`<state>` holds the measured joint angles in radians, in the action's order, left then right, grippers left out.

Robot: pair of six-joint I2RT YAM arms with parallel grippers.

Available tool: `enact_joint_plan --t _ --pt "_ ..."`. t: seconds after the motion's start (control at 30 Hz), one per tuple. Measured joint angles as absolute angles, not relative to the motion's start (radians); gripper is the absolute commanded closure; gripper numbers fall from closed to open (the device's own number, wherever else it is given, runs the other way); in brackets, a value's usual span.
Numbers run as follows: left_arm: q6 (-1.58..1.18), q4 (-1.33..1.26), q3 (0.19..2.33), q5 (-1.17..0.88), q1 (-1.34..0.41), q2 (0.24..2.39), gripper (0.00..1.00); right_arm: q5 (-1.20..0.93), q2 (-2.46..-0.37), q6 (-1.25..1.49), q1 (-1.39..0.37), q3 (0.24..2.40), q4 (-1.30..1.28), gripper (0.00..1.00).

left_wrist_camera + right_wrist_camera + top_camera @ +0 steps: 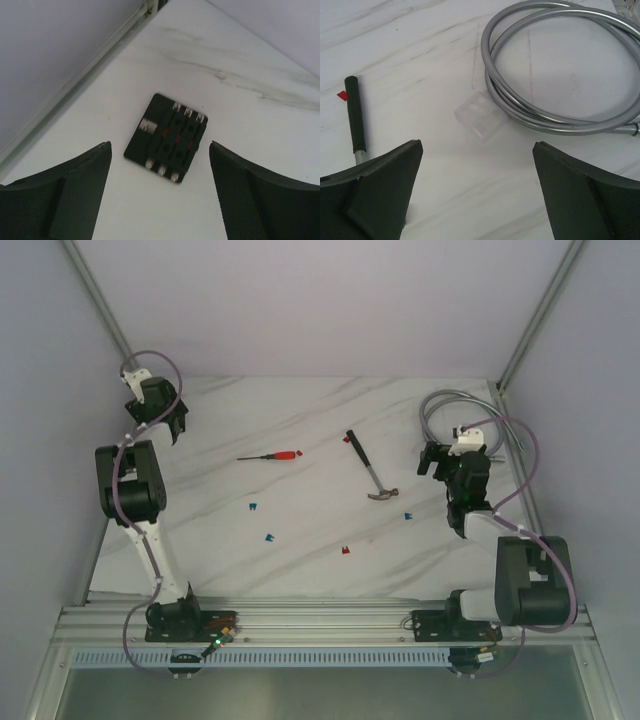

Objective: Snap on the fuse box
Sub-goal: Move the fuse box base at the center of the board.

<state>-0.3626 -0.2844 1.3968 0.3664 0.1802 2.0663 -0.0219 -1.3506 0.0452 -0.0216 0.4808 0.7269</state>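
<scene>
Black fuse box (166, 138), marbled white table (260, 135)

Fuse box (166, 137): flat on tabletop (240, 60), bare surface on all four sides. Enclosure wall (40, 50) near on left, cramps approach there.
Clear cover (481, 116): hose coil (488, 60) touching far right corner, blocks that side. Left free as far as hammer (355, 117).
Mid-tabletop: screwdriver (270, 456), scattered loose fuses (268, 537), open lanes between.

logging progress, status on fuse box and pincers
Left pincer open above fuse box. Right pincer open above clear lid. Lid not on yet. Hose against lid.
</scene>
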Motion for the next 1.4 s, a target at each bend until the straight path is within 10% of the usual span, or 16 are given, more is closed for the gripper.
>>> enact_joint_plan --t 0.23,0.7,1.4 --pt "-0.249 -0.184 1.616 0.287 0.186 2.235 0.28 -0.039 -1.341 0.056 -0.022 0.472 0.729 0.00" --pt "-0.203 0.056 1.876 0.240 0.191 2.379 0.22 -0.057 -1.340 0.060 -0.026 0.469 0.731 0.00" --pt "-0.272 0.135 1.764 0.157 0.197 2.315 0.49 -0.077 -1.335 0.076 -0.026 0.464 0.731 0.00"
